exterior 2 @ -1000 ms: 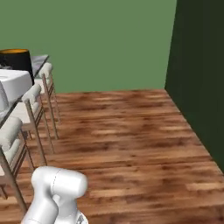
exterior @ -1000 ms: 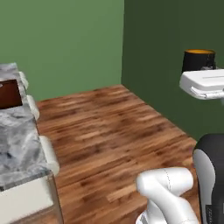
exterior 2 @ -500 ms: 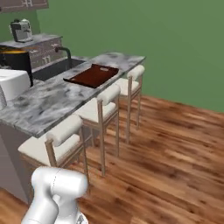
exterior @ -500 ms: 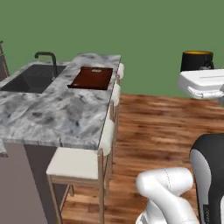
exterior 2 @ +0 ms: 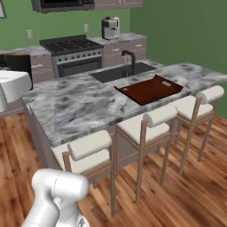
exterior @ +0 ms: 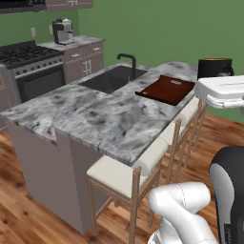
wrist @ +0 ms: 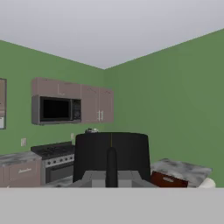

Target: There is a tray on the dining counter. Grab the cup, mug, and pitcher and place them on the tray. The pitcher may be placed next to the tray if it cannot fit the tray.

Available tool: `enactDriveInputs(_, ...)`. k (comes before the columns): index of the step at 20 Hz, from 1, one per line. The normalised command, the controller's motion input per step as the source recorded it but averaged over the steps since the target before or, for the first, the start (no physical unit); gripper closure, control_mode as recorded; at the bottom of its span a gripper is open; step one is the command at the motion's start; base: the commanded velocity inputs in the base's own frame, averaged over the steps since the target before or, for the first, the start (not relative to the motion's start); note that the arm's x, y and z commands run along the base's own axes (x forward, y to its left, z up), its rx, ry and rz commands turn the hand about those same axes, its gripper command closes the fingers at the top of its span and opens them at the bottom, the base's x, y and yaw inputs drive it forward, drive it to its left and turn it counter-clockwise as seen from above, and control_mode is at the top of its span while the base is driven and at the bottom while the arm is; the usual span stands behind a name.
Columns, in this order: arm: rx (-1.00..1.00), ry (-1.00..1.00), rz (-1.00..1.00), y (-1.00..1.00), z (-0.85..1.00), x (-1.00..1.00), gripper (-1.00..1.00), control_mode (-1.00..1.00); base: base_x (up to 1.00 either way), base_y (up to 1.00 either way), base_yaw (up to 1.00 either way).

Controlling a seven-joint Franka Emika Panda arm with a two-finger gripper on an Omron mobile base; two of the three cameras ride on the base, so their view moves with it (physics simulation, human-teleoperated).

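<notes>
I have my end effector (wrist: 111, 171) clamped on the mug (wrist: 111, 155), raised off the worktop (exterior: 102, 114); the tray (exterior: 167, 89) lies at its stool-side edge.

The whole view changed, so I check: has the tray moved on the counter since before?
No. The tray still lies beside the sink, as before; only the camera moved.

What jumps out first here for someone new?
The black mug looms right in front of the hand camera, held up by the shut pincer well above the floor, its orange inside visible in the left base view. Next, the dark reddish-brown tray lying bare on the grey-white marbled dining counter, beside the black sink. Pale stools line the counter's near side.
</notes>
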Motion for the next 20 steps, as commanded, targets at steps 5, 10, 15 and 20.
enactDriveInputs(5,0.0,0.0,0.0,0.0,0.0,0.0,1.0,1.0,0.33,-0.85,0.57)
enactDriveInputs(10,0.0,0.0,0.0,0.0,0.0,0.0,1.0,1.0,0.14,-0.78,0.32)
enactDriveInputs(15,0.0,0.0,0.0,0.0,0.0,0.0,1.0,1.0,0.1,-0.9,0.27)
enactDriveInputs(20,0.0,0.0,0.0,0.0,0.0,0.0,1.0,1.0,0.22,-0.81,0.22)
